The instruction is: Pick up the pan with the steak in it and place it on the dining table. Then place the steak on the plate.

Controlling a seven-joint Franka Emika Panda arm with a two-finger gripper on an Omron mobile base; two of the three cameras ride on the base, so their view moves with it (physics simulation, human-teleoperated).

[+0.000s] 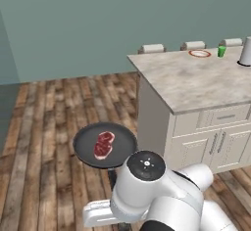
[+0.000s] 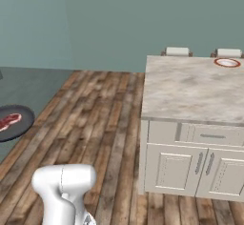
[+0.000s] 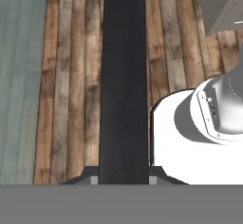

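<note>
pan (image 1: pixel 105 146): level above floor, ahead of hand (image 3: pixel 123 180) | handle: runs straight out from hand | hand: clenched on handle

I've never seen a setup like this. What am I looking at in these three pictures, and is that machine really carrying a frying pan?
Yes. It is a computer-drawn kitchen with a white robot arm on a base that can drive. Two pictures come from cameras on that base, behind the arm to its left and right. The third comes from a camera on the arm's hand, looking along its pincer.

The pincer is shut on the long black handle of a round black frying pan, held in the air above the wooden floor. A small red raw steak lies in the pan.

Ahead stands the pale marble-topped table with white cabinet doors below. On its far side rest a round red-rimmed plate, a small green cup and a grey cylindrical container.
</note>
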